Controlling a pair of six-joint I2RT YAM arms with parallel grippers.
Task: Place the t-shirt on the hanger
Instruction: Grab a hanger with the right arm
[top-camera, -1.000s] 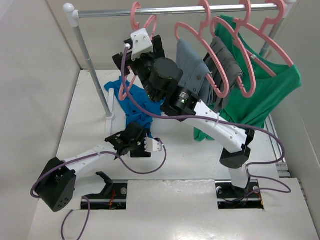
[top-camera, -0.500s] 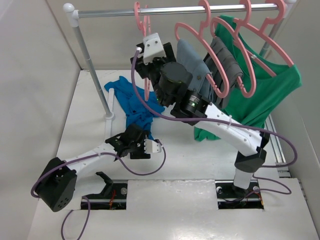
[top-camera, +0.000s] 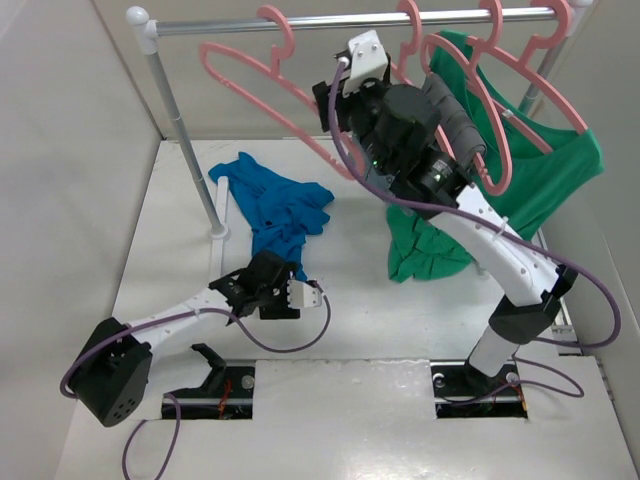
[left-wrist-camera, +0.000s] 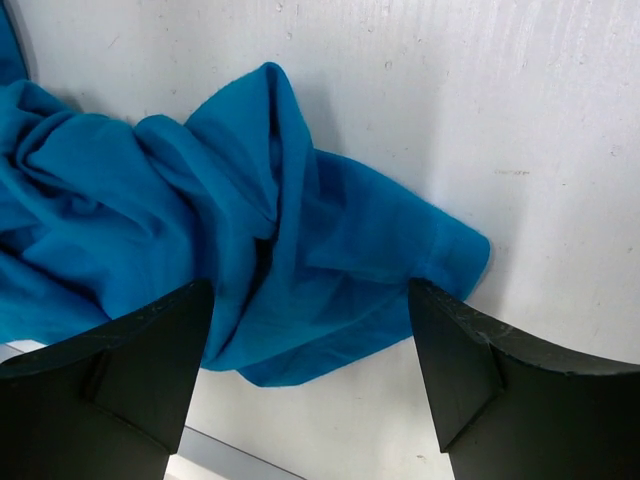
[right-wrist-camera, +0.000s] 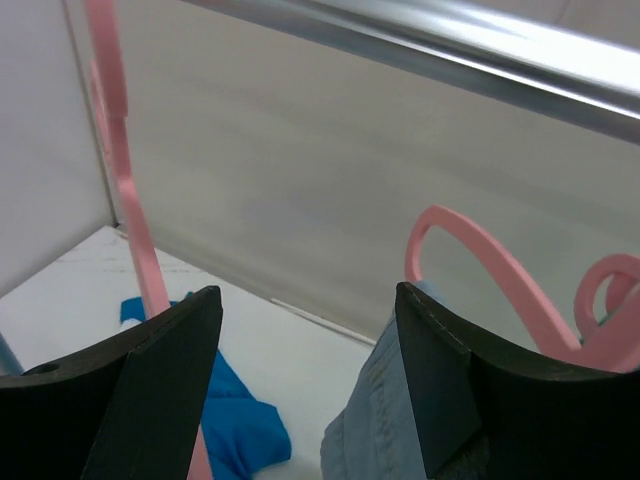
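Note:
The blue t-shirt (top-camera: 275, 205) lies crumpled on the white table by the rack post. My left gripper (top-camera: 266, 268) is open, low over its near hem. In the left wrist view the hem (left-wrist-camera: 300, 300) lies between the fingers of my left gripper (left-wrist-camera: 312, 285), apart from both. The empty pink hanger (top-camera: 273, 12) hangs on the rail, turned with its left end out to the left. My right gripper (top-camera: 328, 105) is open and empty, up beside it. In the right wrist view the hanger (right-wrist-camera: 125, 200) is left of my right gripper (right-wrist-camera: 310, 295), with the t-shirt (right-wrist-camera: 230, 425) below.
The chrome rail (top-camera: 350, 20) and its post (top-camera: 190, 150) stand at the back. Other pink hangers bear grey-blue trousers (top-camera: 450, 120) and a green shirt (top-camera: 545, 170) at the right; the trousers (right-wrist-camera: 400, 410) are near my right finger. White walls close in both sides.
My right arm has moved right along the rail. The empty hanger has turned so that its left end points left. My left arm has barely moved.

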